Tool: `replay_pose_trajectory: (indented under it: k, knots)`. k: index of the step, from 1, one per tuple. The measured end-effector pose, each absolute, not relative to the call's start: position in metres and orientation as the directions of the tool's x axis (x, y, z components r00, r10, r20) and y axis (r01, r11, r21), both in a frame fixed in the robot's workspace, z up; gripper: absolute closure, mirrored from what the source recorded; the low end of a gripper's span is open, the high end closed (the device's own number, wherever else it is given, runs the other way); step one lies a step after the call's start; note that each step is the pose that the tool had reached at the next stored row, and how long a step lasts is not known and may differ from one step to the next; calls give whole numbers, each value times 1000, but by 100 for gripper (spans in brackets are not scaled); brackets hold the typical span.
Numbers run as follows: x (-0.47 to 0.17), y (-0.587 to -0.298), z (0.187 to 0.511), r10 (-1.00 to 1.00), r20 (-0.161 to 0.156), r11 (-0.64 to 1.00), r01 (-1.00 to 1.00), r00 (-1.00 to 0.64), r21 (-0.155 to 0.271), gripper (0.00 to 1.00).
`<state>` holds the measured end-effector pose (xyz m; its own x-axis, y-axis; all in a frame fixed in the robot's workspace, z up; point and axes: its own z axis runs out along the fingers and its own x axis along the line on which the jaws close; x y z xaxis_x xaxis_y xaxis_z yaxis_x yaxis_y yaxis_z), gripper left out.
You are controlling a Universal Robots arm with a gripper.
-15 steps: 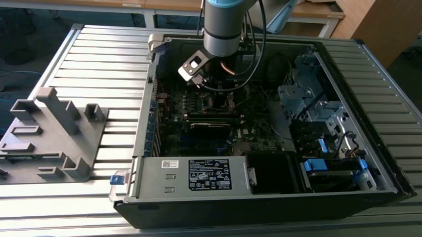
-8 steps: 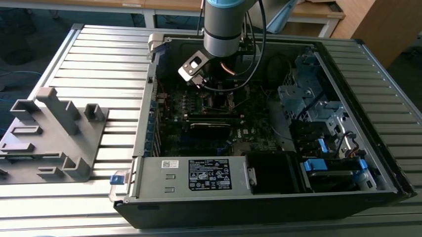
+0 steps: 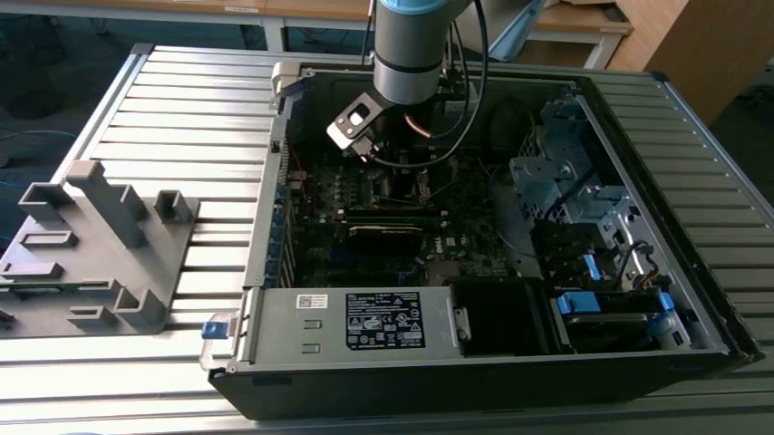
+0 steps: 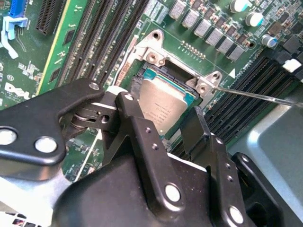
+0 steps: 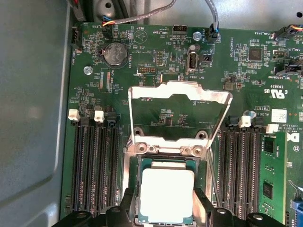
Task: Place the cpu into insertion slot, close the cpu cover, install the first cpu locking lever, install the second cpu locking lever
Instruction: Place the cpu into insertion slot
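The cpu (image 5: 168, 191), a flat square chip with a pale metal top, lies in the insertion slot (image 5: 134, 187) on the green board. My gripper (image 5: 165, 213) has one black finger against each side of the chip. In the second wrist view the gripper (image 4: 165, 120) hugs the cpu (image 4: 163, 106) in the same way. The cpu cover (image 5: 180, 91), a silver frame, stands swung up and open beyond the socket. A thin wire locking lever (image 4: 255, 96) sticks out sideways from the socket's hinge. In the exterior view the arm (image 3: 411, 54) reaches down into the open computer case (image 3: 275, 195).
Long black memory slots (image 5: 94, 165) flank the socket on both sides. Cables (image 5: 210, 19) and a coin cell (image 5: 113, 53) sit beyond the cover. In the exterior view a power supply (image 3: 362, 326) and drive bays (image 3: 581, 199) crowd the case, and a grey fixture (image 3: 85, 245) stands outside it.
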<state>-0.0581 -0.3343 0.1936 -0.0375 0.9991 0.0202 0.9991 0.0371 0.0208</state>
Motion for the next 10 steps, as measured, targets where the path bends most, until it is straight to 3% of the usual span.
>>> replay_pose_trajectory:
  k: [10]
  knots:
    - [-58, -334, 196, 999, 21, 37, 999, -38, 21, 42]
